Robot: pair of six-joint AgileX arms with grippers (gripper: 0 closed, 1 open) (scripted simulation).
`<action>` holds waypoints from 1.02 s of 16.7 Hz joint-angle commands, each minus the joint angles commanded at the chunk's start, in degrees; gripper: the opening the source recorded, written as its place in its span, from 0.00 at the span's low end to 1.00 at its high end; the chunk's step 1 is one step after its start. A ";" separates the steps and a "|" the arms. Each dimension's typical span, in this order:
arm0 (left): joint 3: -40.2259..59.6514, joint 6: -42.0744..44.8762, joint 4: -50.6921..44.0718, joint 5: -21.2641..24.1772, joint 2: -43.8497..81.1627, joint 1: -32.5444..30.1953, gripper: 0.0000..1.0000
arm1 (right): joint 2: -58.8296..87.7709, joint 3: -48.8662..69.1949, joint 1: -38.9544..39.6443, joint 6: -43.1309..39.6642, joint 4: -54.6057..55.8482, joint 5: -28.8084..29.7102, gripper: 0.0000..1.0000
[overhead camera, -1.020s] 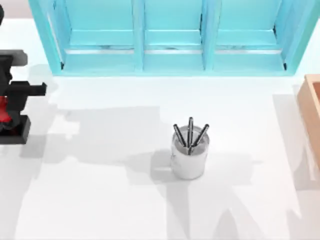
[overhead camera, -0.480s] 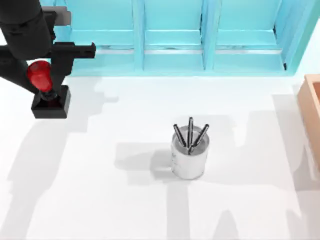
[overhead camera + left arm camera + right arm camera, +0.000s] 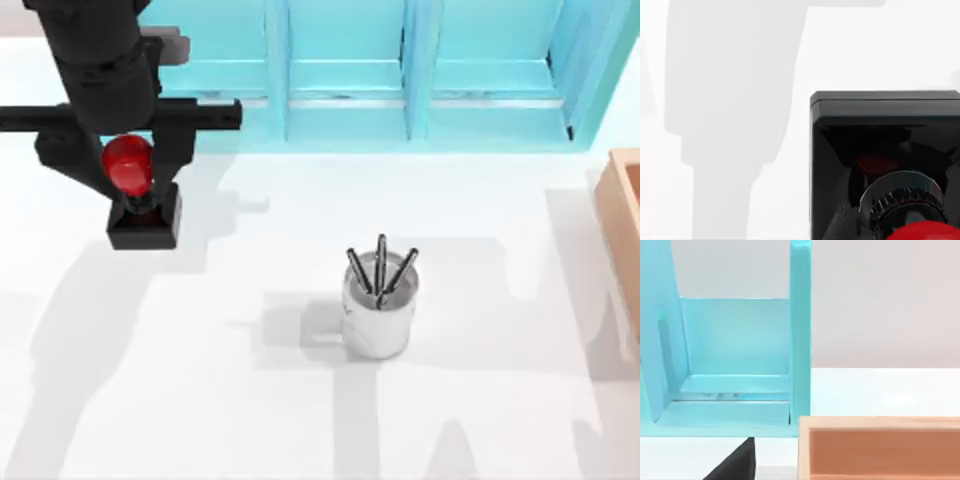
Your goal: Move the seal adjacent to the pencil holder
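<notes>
One small seal (image 3: 137,195), glossy red ball knob on a black square block, hangs pinched in our left end effector (image 3: 128,165) above the white table (image 3: 200,400) at its far left, well apart from the silvery-white cylindrical pencil holder (image 3: 378,318) with three dark pens. A ribbed black collar rings the knob's neck.

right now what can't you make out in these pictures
- Seal: top view, the left gripper covers part of the red knob; left wrist view, the frame edge cuts off the base.
- Pencil holder: top view, its inside is too small to read below the pens.
- Wooden box: top view and right wrist view, cut off by the frame edges.
</notes>
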 joint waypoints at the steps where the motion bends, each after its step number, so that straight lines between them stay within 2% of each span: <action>1: -0.31 -2.68 0.63 0.00 0.31 -2.58 0.00 | 0.00 0.00 0.00 0.00 0.00 0.00 1.00; 5: -1.99 -13.44 3.58 0.01 1.32 -13.86 0.00 | 0.00 0.00 0.00 0.00 0.00 0.00 1.00; 7: -2.68 -17.06 4.74 -0.01 1.56 -17.54 0.00 | 0.00 0.00 0.00 0.00 0.00 0.00 1.00; 17: -5.32 -18.23 7.43 0.01 1.30 -18.71 0.00 | 0.00 0.00 0.00 0.00 0.00 0.00 1.00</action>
